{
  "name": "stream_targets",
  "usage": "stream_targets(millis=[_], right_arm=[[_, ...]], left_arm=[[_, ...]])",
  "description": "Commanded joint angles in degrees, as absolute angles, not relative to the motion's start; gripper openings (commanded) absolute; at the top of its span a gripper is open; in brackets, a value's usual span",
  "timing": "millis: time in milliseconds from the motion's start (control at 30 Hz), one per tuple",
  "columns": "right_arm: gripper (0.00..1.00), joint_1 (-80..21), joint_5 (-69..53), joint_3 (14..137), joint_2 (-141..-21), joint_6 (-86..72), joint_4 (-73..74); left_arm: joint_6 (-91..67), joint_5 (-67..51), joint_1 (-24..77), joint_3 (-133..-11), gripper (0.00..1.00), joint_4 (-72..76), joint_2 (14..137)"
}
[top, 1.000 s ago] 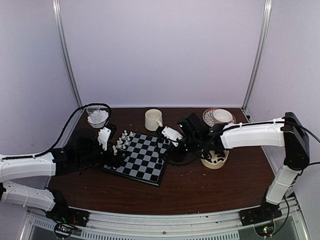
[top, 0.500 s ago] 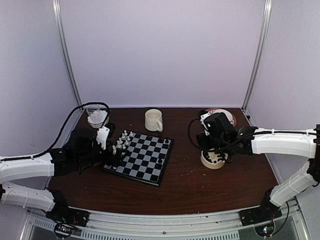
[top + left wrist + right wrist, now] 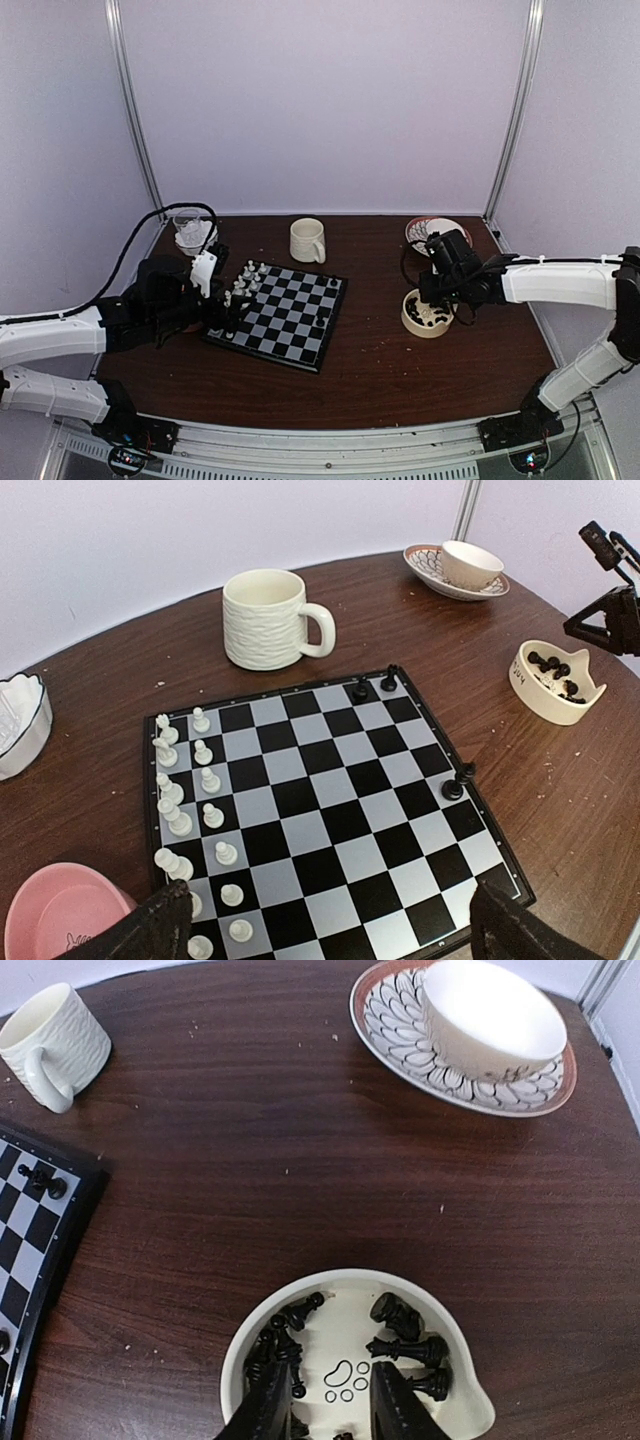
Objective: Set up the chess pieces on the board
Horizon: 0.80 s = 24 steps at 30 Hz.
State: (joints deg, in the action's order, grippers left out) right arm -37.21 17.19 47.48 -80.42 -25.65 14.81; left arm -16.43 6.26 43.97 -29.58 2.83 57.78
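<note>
Back from the board [image 3: 330, 810], the right gripper [image 3: 330, 1405] now hangs above the cream bowl [image 3: 470, 1380] of black chess pieces [image 3: 405, 1345].
Its fingers are narrowed, but the tips are apart, with nothing between them; the left gripper [image 3: 335, 935] gapes over the board. Pieces look tiny, light, hard and slick: pinch 1 at its waist.

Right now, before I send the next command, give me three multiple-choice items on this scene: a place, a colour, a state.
1. Where do the spare black pieces lie? A mug; B cream dish; C pink bowl.
2. What colour are the pieces ranked on the board nearest the left gripper? A white; B black; C red.
3. How is the left gripper? A shut on a pawn; B shut, empty; C wide open.
Key: 1 B, they lie in the dish at the right gripper; 2 A, white pieces in two rows; 3 C, its fingers stand far apart.
</note>
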Motion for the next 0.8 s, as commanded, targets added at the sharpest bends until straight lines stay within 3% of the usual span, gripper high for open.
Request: stream_targets(millis=[0, 267, 767], right_arm=[[0.33, -35.7, 12.3, 50.5, -84.1, -30.1, 18.2], [0.36, -35.5, 8.3, 53.2, -90.2, -30.2, 20.0], [0.33, -35.5, 7.8, 54.4, -95.8, -29.9, 20.1]], left_arm=[[-15.6, 6.6, 43.8, -30.5, 0.97, 3.9, 57.3], [-15.6, 7.2, 43.8, -30.8, 0.97, 3.0, 56.6], [-15.9, 6.4, 43.8, -31.1, 0.96, 2.6, 57.1]])
